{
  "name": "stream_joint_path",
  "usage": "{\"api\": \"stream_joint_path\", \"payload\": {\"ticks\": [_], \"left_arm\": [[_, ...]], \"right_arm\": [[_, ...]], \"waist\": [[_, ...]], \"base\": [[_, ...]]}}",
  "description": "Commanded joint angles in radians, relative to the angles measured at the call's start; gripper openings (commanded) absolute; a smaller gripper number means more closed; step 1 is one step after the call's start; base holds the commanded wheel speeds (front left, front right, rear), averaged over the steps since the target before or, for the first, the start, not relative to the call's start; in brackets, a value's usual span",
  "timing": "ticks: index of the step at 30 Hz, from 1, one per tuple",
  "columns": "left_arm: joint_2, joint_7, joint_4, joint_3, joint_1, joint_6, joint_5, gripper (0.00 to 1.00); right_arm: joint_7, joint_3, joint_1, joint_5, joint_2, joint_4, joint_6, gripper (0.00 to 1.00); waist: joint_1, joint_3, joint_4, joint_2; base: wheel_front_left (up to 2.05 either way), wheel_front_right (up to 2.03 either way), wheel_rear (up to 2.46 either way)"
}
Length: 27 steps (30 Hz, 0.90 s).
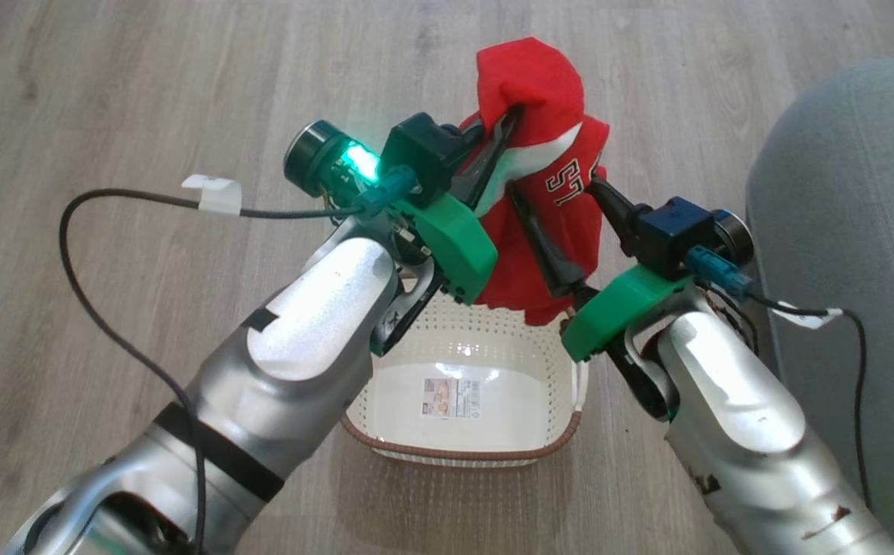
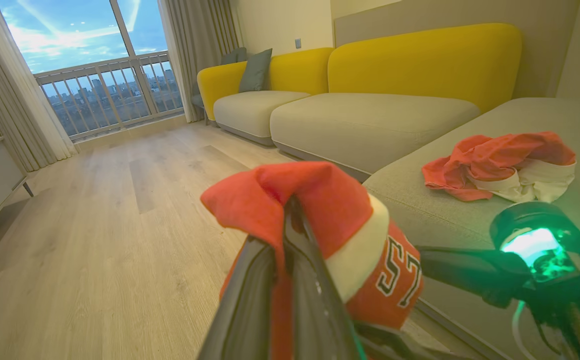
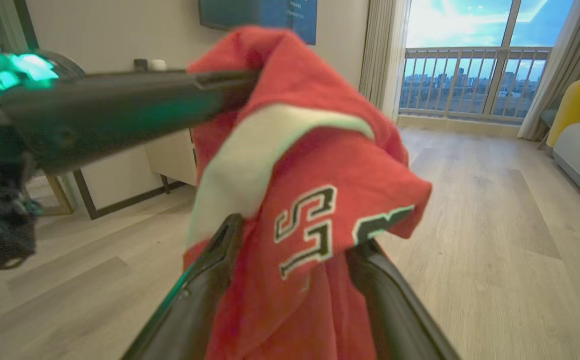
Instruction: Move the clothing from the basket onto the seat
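Note:
A red piece of clothing point(image 1: 547, 223) with white trim and lettering hangs above the basket point(image 1: 462, 456), a cream perforated tub with a brown rim and a label on its bare floor. My left gripper point(image 1: 510, 116) is shut on the top fold of the clothing point(image 2: 320, 200). My right gripper point(image 1: 553, 185) stands open, its two fingers either side of the hanging cloth point(image 3: 315, 200) without pinching it. The grey-green seat point(image 1: 840, 193) lies to the right. Another red and white garment point(image 2: 500, 165) rests on the seat point(image 2: 435, 210).
Pale wood floor point(image 1: 108, 92) surrounds the basket. Black cables point(image 1: 108, 331) trail from both wrists. Yellow-backed sofa sections point(image 2: 370, 110) stand beyond the seat, with a window and balcony rail point(image 2: 105, 85) at the far end and a low cabinet point(image 3: 170, 155) by the wall.

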Motion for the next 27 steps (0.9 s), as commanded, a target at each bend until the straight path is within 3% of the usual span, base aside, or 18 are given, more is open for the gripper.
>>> {"api": "stream_joint_path", "payload": {"ticks": [1,6,15,16,17,18,27], "left_arm": [[0.017,-0.003,-0.038,0.023,-0.075,0.004,-0.01,0.0],[0.017,-0.005,-0.055,-0.013,-0.077,0.01,-0.031,0.0],[0.017,-0.008,-0.083,-0.066,-0.085,0.024,-0.065,0.0],[0.017,-0.008,-0.083,-0.069,-0.085,0.025,-0.069,0.0],[0.017,-0.009,-0.083,-0.073,-0.085,0.027,-0.072,0.0],[0.017,-0.009,-0.082,-0.075,-0.085,0.028,-0.075,0.0],[0.017,-0.013,-0.053,-0.073,-0.076,0.038,-0.086,0.0]], "right_arm": [[-0.009,0.014,-0.04,-0.007,0.011,0.007,0.0,1.0],[-0.009,0.027,-0.083,0.003,0.02,0.142,0.0,1.0],[-0.009,0.137,-0.164,0.105,0.021,0.254,0.0,1.0],[-0.009,0.143,-0.171,0.113,0.021,0.268,0.0,0.72],[-0.009,0.147,-0.177,0.121,0.021,0.279,0.0,0.25],[-0.009,0.149,-0.183,0.127,0.021,0.287,0.0,0.0],[-0.009,0.131,-0.18,0.151,0.021,0.289,0.0,0.0]], "waist": [[-0.0001,-0.003,0.012,-0.0001],[-0.0001,-0.005,0.037,-0.0001],[-0.0001,-0.003,0.072,-0.0001],[-0.0001,-0.003,0.075,-0.0001],[-0.0001,-0.003,0.078,-0.0001],[-0.0001,-0.004,0.08,-0.0001],[-0.0001,-0.003,0.069,-0.0001]], "base": [[0.0,0.0,0.0],[0.0,0.0,0.0],[0.0,0.0,0.0],[0.0,0.0,0.0],[0.0,0.0,0.0],[0.0,0.0,0.0],[0.0,0.0,0.0]]}}
